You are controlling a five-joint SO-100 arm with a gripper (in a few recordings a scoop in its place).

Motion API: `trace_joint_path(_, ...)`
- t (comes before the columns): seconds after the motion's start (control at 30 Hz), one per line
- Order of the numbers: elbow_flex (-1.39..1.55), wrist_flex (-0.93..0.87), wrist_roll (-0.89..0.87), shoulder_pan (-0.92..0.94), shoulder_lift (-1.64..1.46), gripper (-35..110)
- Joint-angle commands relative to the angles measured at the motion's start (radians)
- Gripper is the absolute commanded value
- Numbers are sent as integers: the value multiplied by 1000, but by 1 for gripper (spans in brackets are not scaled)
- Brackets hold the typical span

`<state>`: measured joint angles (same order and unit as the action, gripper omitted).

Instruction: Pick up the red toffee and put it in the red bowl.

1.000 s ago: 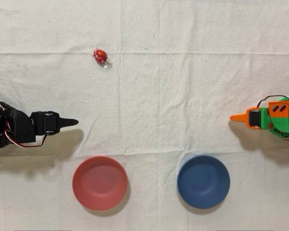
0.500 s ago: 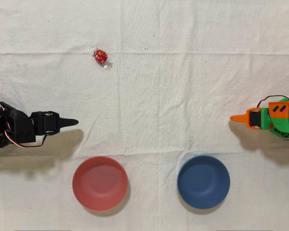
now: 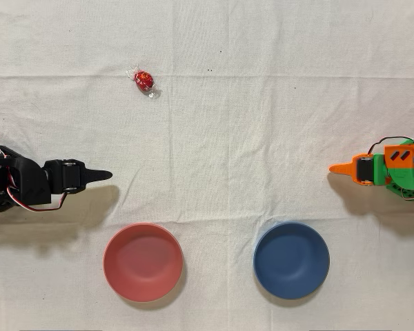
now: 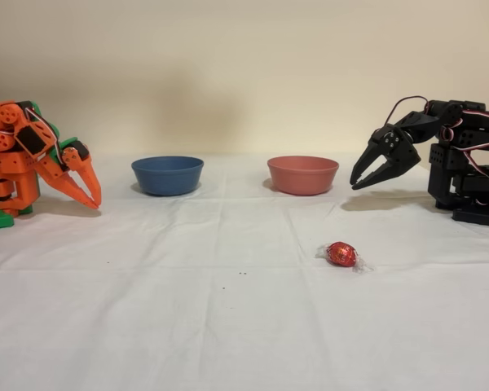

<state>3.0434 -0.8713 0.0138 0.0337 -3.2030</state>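
Nothing has moved since the earlier frames; pincer (image 4: 363, 181) hangs fully shut, empty, red toffee (image 3: 144, 81) well apart from it, red bowl (image 3: 143, 262) nearer; reaching out comes next.

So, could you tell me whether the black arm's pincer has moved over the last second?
No. In the overhead view the pincer sits at the same spot above the red bowl, unchanged.

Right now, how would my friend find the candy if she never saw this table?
Start at the white tablecloth in the overhead view. The red bowl sits near the bottom edge; look far above it, past the black arm's hand. The red toffee lies there alone, tiny, shiny, with crinkly clear ends.
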Motion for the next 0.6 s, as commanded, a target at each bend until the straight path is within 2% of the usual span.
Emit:
trace_joint_path(0.0, 20, -14, 9, 2, -14, 1)
trace_joint_path(0.43, 20, -12, 8, 0, -14, 1)
trace_joint_path(0.5, 20, -8, -78, 0, -14, 1)
trace_joint_path(0.57, 20, 43, -74, 0, -14, 1)
